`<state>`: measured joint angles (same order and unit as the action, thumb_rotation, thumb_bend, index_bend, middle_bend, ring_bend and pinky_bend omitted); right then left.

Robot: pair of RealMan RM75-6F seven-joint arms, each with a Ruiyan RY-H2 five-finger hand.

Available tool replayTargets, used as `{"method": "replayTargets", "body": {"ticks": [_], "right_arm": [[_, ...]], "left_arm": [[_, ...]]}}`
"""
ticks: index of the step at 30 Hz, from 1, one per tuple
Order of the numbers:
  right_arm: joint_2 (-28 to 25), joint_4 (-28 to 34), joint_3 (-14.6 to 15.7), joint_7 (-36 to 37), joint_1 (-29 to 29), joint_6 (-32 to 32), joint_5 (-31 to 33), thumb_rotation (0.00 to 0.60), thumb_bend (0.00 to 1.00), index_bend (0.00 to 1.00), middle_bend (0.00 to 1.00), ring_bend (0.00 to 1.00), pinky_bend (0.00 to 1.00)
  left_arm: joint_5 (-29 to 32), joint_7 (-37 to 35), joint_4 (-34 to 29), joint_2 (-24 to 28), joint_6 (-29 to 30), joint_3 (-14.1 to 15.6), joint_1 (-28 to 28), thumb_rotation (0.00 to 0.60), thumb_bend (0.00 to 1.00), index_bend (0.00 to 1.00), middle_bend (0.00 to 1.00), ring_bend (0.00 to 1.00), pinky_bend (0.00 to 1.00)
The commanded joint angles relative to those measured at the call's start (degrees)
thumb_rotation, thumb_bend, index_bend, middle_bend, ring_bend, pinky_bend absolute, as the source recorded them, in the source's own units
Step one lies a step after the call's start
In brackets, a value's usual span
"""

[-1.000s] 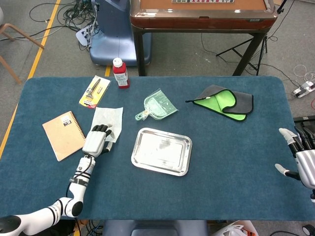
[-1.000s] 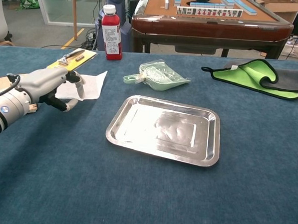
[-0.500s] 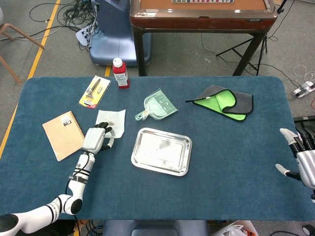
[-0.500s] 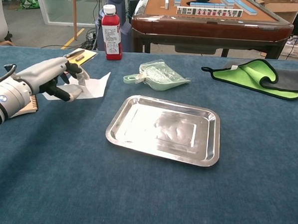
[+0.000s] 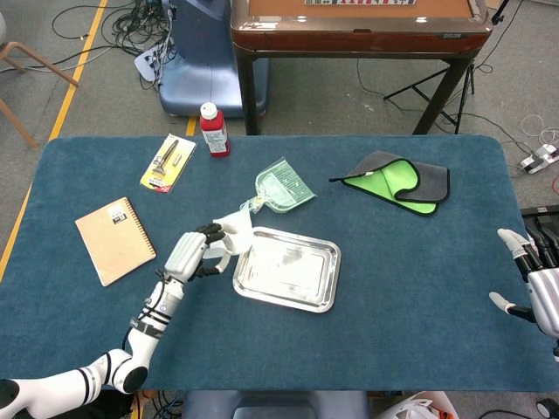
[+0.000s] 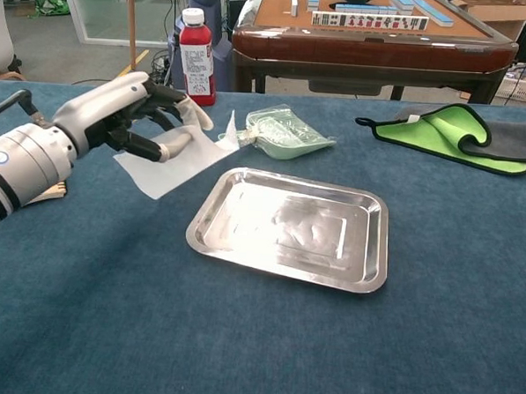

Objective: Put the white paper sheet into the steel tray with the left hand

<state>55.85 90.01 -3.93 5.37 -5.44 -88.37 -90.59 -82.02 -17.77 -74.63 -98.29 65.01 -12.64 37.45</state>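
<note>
My left hand (image 5: 194, 253) (image 6: 126, 119) pinches the white paper sheet (image 5: 233, 234) (image 6: 179, 157) and holds it lifted off the blue cloth, just left of the steel tray (image 5: 287, 269) (image 6: 290, 226). The sheet hangs bent, with its lower corner close to the tray's left rim. The tray lies flat at the table's middle with nothing in it. My right hand (image 5: 536, 284) hovers above the table top at the far right edge of the table, fingers spread and holding nothing; only the head view shows it.
A green plastic dustpan (image 5: 281, 187) (image 6: 280, 132) lies just behind the tray. A red bottle (image 5: 213, 129) (image 6: 197, 57), a razor card (image 5: 169, 162), a brown notebook (image 5: 114, 239) and a green-grey cloth (image 5: 399, 182) (image 6: 456, 134) lie around the table.
My left hand has lifted the paper sheet from the cloth and carried it right, from beside the notebook to the tray's left rim. The right hand has barely moved.
</note>
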Motion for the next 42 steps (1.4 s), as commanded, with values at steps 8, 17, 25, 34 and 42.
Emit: {"method": "replayTargets", "body": {"ticks": [8,17,25,34,42], "right_arm": [[-0.36,0.71,-0.03,-0.51,0.56,-0.76,0.08,0.6,0.06,0.08,0.17,0.0,0.05],[-0.56,1.08,0.07,-0.7,1.04,-1.4,-0.17,0.6,0.06,0.08,0.17,0.0,0.05],[-0.64,1.5,0.05,-1.03,1.11,-1.49,-0.4,0.6,0.06,0.08,0.17,0.0,0.05],[-0.79,2.14,0.0,-1.81,1.11,-1.53,-0.59,0.6,0.06,0.08,0.17,0.0,0.05],[-1.0,2.16,-0.03,-1.74,1.52,-1.8,-0.21,0.6,0.06,0.08,0.17,0.0,0.05]], "left_arm": [[-11.12,-10.4,-2.04,-1.84,0.28,7.46,3.16,0.6,0.44,0.58,0.33,0.26,0.29],[-11.18,-10.73,8.13,-5.74,-0.81,7.3,5.51,0.6,0.44,0.56,0.33,0.26,0.27],[-9.8,-10.49,13.63,-6.0,0.15,7.39,4.99,0.6,0.44,0.55,0.33,0.26,0.26],[-6.22,-8.09,16.12,-7.21,-1.76,6.21,4.95,0.6,0.43,0.51,0.33,0.25,0.25],[-4.11,-6.7,19.99,-9.21,-3.61,5.69,5.26,0.6,0.43,0.5,0.33,0.25,0.25]]}}
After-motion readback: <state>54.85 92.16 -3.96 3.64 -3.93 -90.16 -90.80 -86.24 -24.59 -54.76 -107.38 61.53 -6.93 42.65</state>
